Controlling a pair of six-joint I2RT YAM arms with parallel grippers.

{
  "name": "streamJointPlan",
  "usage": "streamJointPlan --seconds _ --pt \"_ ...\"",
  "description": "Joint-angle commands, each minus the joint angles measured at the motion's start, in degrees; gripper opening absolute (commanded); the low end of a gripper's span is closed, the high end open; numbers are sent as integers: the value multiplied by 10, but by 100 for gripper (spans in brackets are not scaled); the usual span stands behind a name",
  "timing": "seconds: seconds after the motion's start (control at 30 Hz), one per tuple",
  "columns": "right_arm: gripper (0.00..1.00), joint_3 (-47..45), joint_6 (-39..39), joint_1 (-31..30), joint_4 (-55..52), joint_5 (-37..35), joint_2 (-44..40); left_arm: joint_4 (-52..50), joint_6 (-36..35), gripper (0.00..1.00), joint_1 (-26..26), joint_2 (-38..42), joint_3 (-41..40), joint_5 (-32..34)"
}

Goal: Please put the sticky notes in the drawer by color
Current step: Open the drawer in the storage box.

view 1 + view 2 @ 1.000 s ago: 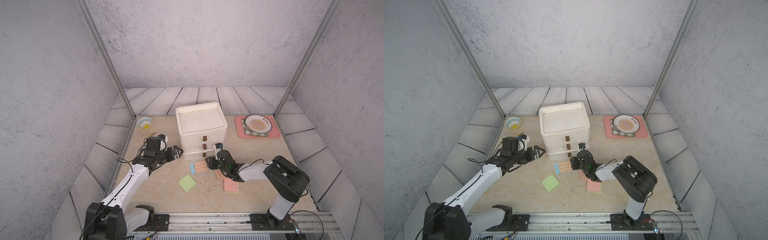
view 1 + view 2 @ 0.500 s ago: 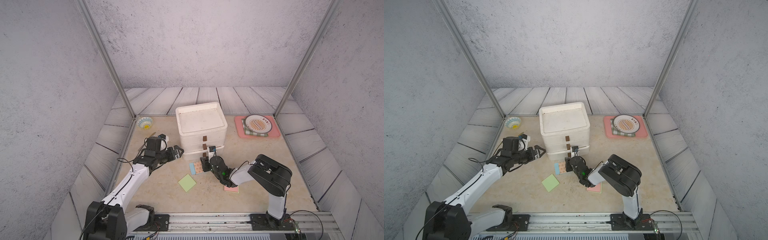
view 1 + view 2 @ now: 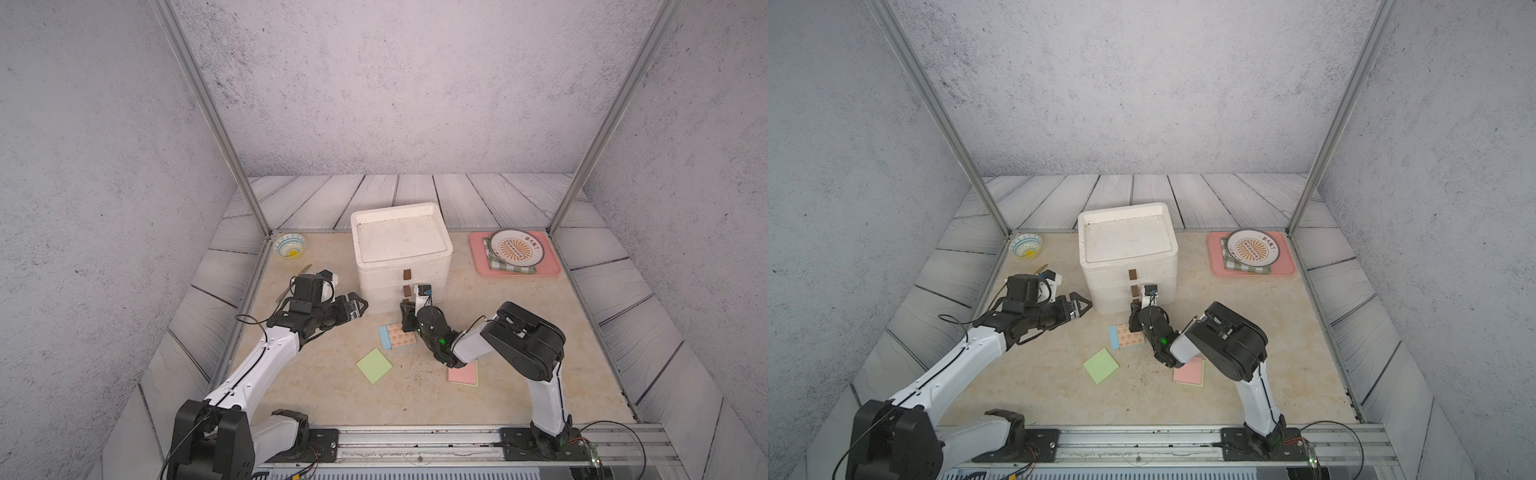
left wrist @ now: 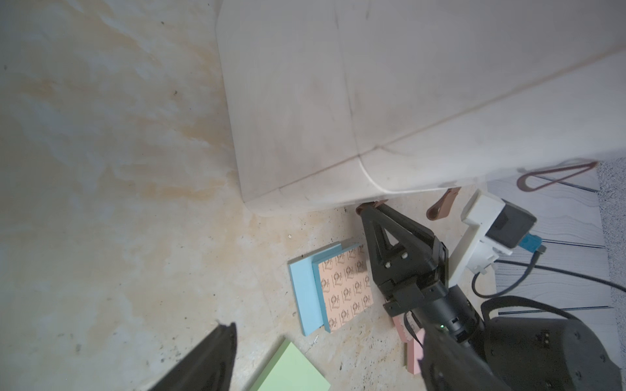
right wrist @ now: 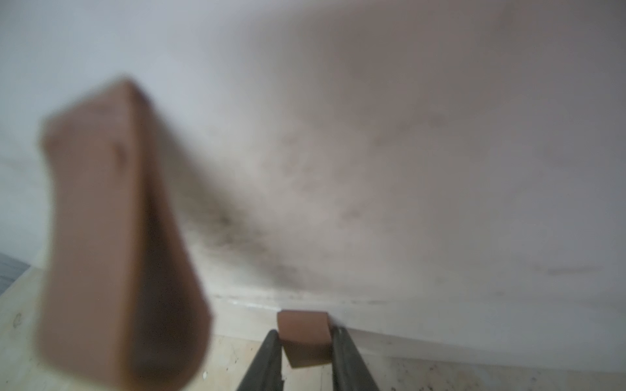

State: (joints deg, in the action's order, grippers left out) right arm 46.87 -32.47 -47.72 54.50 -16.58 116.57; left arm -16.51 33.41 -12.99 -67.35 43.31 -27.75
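Sticky notes (image 3: 398, 336) are laid flat on the beige surface (image 3: 324, 399) in front of the drawer (image 3: 401, 249), none of them inside it. An orange-patterned pad (image 4: 345, 291) is stacked off-centre on a light blue pad (image 4: 308, 291), just before the cabinet's base. A pale green pad (image 3: 374, 365) is set nearer the rail, and a pink pad (image 3: 464, 373) is partly hidden under the right arm.

The three drawer fronts are seen flush. The lowest tab handle (image 5: 303, 338) is grasped by the right tool (image 3: 406, 308): in the right wrist view its two fingers (image 5: 267, 362) are pressed against both sides of the brown tab. The middle handle (image 3: 406, 289) is blurred large beside it in that view.

The left tool (image 3: 362, 306) is held released, its jaws spread, near the cabinet's side and apart from it in both top views (image 3: 1086, 306).

A patterned bowl (image 3: 290, 246) is placed in the far corner. A pink tray (image 3: 550, 272) is set well apart on the other side, with a checked cloth (image 3: 509, 268) and a plate (image 3: 516, 247) on it.
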Motion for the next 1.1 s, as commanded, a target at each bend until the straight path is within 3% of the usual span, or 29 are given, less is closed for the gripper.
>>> streamJointPlan --seconds 0.0,0.17,0.37,0.53,0.73,0.87,0.97,1.07 --pt "20 26 -11 31 17 25 11 -4 -11 89 -4 -9 6 -9" --pt "0 30 -12 46 6 42 1 -2 -11 89 -4 -14 7 -8" --pt "0 3 -11 50 9 58 -28 -4 -10 89 -4 -29 34 -1" --pt "0 -20 -15 50 22 103 -45 -47 -27 88 -5 -34 107 20" --pt "4 -34 -15 50 23 119 -45 -106 -55 86 -15 -1 227 120" --pt "4 -27 -22 51 25 134 -36 -132 -75 74 -28 -40 317 149" --pt "4 -21 -22 52 18 143 -34 -153 -78 64 -36 -101 403 133" --pt "5 -14 -21 56 8 148 -33 -154 -72 62 -52 -160 476 119"
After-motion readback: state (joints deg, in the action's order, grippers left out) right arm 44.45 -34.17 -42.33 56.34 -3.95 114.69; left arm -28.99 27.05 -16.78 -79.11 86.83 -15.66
